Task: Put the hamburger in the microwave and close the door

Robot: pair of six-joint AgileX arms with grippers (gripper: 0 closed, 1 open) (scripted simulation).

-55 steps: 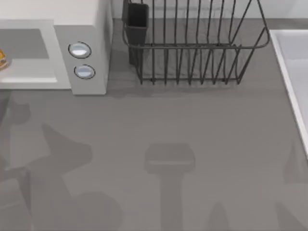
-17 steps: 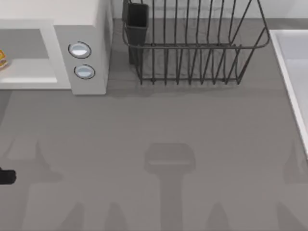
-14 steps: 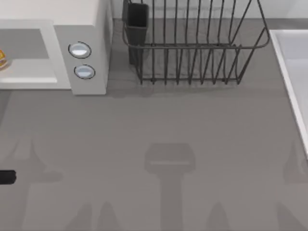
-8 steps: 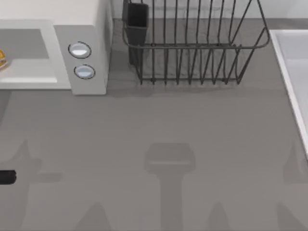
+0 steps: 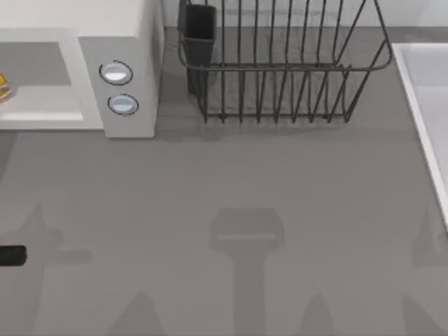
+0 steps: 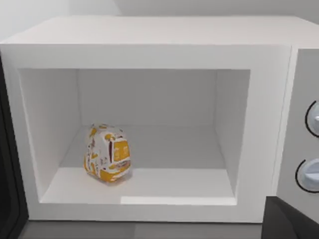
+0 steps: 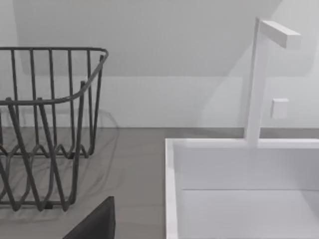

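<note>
Hamburger [image 6: 108, 154] unmoved inside microwave [image 6: 149, 55]; left end effector [image 5: 12, 255] barely shifted, grip indiscernible.

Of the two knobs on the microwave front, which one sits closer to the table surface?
The lower knob on the microwave; the other knob sits above it, nearer the top edge.

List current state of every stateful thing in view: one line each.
hamburger: inside the microwave cavity, resting on its floor.
microwave: cavity open to the front, not closed.
door: swung open; only a dark edge at the cavity's side is visible.
dish rack: standing upright beside the microwave.
sink: basin bare, no water seen.
</note>
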